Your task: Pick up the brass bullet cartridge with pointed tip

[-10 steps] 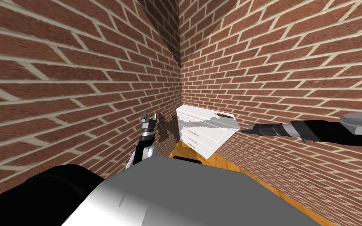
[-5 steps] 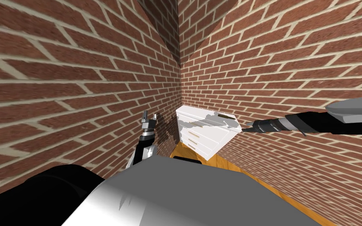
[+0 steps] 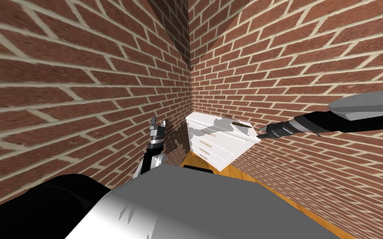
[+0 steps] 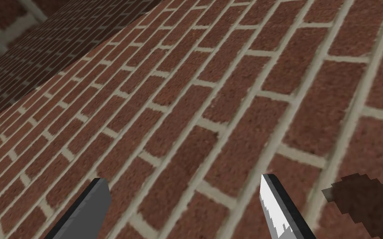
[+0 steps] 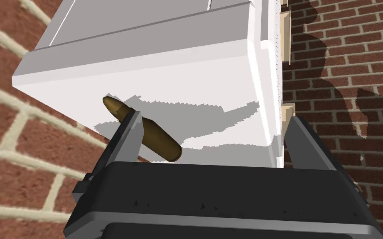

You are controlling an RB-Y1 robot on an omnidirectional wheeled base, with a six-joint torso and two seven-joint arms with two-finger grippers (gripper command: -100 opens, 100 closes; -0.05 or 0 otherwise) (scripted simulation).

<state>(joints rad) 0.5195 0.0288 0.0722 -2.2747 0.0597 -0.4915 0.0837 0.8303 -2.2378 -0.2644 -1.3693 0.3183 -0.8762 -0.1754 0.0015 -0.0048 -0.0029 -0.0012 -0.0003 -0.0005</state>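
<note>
The cartridge (image 5: 145, 132) is brown-brass with a pointed tip and lies flat on the white dresser's top (image 5: 211, 87). In the head view the cartridge (image 3: 239, 124) rests near the top's far right edge. My right gripper (image 5: 214, 117) hovers over the top, open; one finger (image 5: 129, 135) crosses in front of the cartridge's middle, and the other stands past the dresser's front edge. From the head view, the right gripper (image 3: 261, 133) reaches in from the right, just beside the dresser (image 3: 211, 143). My left gripper (image 3: 158, 123) is raised near the left brick wall, open (image 4: 182, 195).
The dresser stands in a corner between two brick walls (image 3: 82, 103), with drawer fronts and pale handles (image 3: 204, 142) facing me. An orange wooden floor (image 3: 249, 180) runs along the right wall below it.
My right arm has risen and its gripper has shifted slightly up beside the dresser top. The arm's shadow on the dresser has moved. The left arm has stayed still.
</note>
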